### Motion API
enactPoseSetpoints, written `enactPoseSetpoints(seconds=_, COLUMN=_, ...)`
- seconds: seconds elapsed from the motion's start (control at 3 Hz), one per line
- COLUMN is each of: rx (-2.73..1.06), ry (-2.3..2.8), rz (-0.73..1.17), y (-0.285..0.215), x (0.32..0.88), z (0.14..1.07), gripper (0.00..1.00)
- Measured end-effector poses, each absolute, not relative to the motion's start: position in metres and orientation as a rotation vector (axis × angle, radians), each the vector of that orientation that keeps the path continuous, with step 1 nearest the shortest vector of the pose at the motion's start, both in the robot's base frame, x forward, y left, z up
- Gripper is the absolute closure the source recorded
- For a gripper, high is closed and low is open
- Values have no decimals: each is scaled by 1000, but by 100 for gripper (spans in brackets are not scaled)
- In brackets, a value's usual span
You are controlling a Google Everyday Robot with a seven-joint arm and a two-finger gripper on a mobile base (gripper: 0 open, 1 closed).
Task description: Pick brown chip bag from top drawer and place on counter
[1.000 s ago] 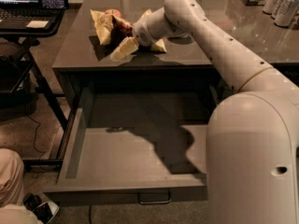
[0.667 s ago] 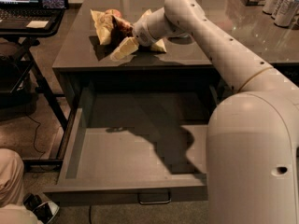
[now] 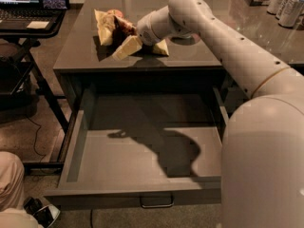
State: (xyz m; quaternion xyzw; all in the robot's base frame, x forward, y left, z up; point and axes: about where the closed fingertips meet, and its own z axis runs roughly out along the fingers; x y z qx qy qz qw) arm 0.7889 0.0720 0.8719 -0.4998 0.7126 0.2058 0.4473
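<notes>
The brown chip bag (image 3: 110, 26) lies crumpled on the counter (image 3: 85, 56) near its front left corner. My gripper (image 3: 144, 47) hangs over the bag, low over the counter, with its two pale fingers (image 3: 126, 47) spread apart. The left finger rests against the bag's lower edge, and nothing sits between the fingers. The top drawer (image 3: 142, 194) is pulled fully out below the counter edge. Its inside is bare, crossed by my arm's shadow.
A side desk with a laptop (image 3: 28, 13) stands to the left. Cans (image 3: 287, 4) and a box stand at the counter's back right. A person's leg and shoe (image 3: 19, 194) are at lower left beside the drawer. My arm's body fills the right foreground.
</notes>
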Motion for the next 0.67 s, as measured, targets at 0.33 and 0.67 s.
enactPoseSetpoints(seconds=0.33, rx=-1233, ry=1758, rz=430, y=69, x=780, z=894, gripper=0)
enactPoseSetpoints(seconds=0.67, rx=-1235, ry=1756, rz=427, y=69, x=779, z=896, gripper=0)
